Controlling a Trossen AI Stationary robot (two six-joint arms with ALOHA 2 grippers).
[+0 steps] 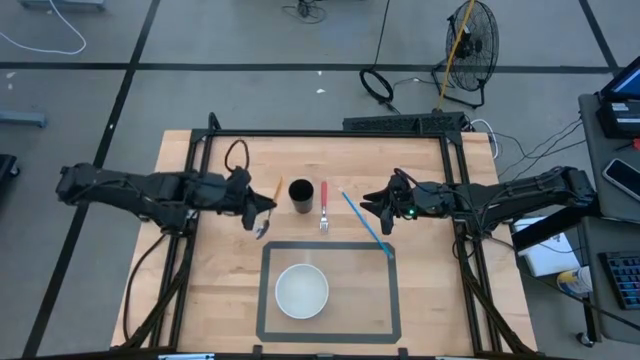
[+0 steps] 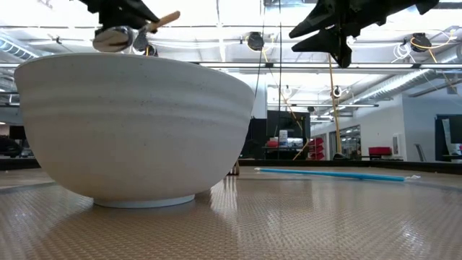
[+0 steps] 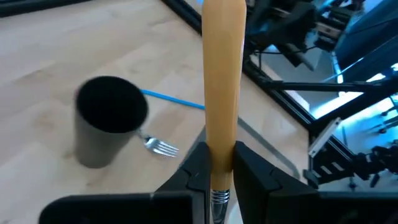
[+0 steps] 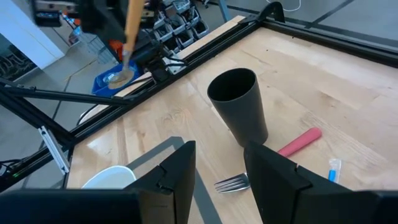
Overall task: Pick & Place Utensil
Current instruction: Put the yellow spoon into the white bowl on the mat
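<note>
The wooden-handled metal spoon [image 1: 268,212] was off the table, clamped between the fingers of the left gripper [image 1: 262,208], its handle slanting up and its bowl hanging low, just left of the black cylindrical cup [image 1: 300,195]. The cup stood upright on the light wooden table [image 1: 200,290]. Just beside it on the right lay a red-handled metal fork [image 1: 324,204], tines toward the white ceramic bowl [image 1: 302,290], which sat inside a dark taped rectangle [image 1: 329,244]. A long blue straw [image 1: 365,226] lay diagonally across the rectangle's right corner. The right gripper [image 1: 374,201] hovered above the straw with its fingers apart, holding nothing.
</note>
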